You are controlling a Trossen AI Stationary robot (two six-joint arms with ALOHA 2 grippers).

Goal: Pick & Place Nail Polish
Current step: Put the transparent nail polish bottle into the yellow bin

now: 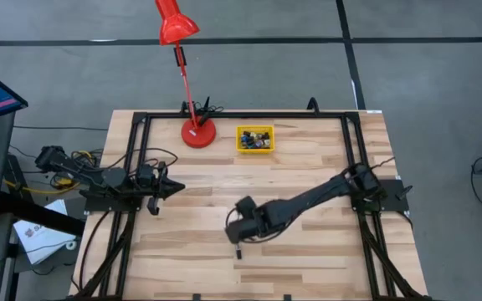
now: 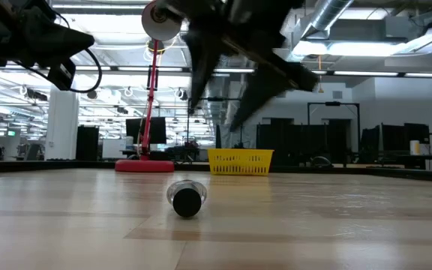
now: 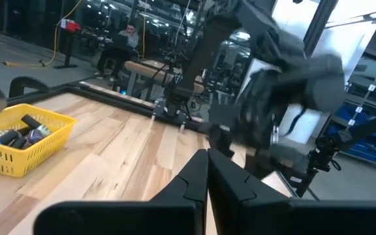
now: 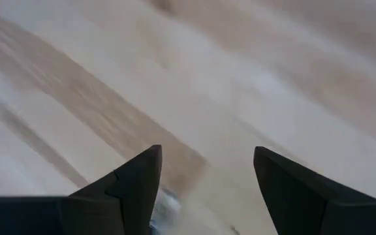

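Nail polish bottle [image 2: 186,199] lies on its side, near-centre of table [image 1: 308,259]. Right gripper [image 4: 204,189] above it, fingers wide apart, empty. Left gripper [image 3: 206,171] at left, fingers closed, empty.

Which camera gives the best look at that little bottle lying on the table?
The low view: the nail polish bottle lies on its side, cap toward the camera. The high view shows a speck below the right gripper. The right wrist view catches only a blur; the left wrist view misses it.

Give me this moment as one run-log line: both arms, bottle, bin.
right gripper: open, above lone bottle lying on table | left gripper: shut, waiting at left edge | bin: holds several bottles
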